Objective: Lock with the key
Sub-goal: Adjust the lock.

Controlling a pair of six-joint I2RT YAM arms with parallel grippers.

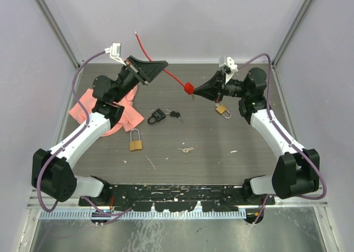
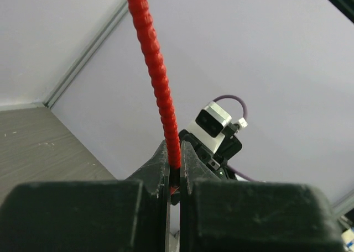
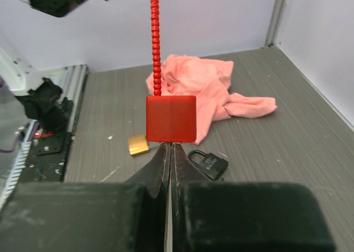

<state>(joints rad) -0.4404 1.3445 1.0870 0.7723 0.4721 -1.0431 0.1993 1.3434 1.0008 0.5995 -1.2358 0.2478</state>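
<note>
Tabletop [image 1: 210, 163] fills the middle of the overhead view. The left arm [image 1: 83, 136] reaches up the left side of the frame and the right arm [image 1: 271, 130] up the right side. Pink cloth [image 1: 130, 115] lies crumpled at centre left, partly under the left arm.

Strung between the arms, above the table in the upper middle of the frame, is what I take to be the lock in hand. It is a red cable [image 1: 176, 78] of ribbed beads ending in a red block [image 1: 188, 88]. The left gripper [image 1: 165, 66] is clenched on the cable partway along, and the loose end rises past it toward the upper left. The right gripper [image 1: 196, 92] is pinched tight on a thin key at the block.

On the table below lie a black padlock [image 1: 156, 117] with keys [image 1: 175, 115] just beside it. A brass padlock [image 1: 135, 144] sits lower, left of centre, and a second brass padlock [image 1: 223, 111] lies under the right gripper. A small pale item [image 1: 187, 150] at centre may be another key, but it is too small to tell.

Both pincers are full, so no other key can be picked up as things stand. To do this step well, I judge one arm should hold the block steady, with whichever face takes the key left clear. The other arm would then work the key, gripping it by the bow so the blade points straight out. Tugging the cable risks twisting the key in so narrow a pinch.
</note>
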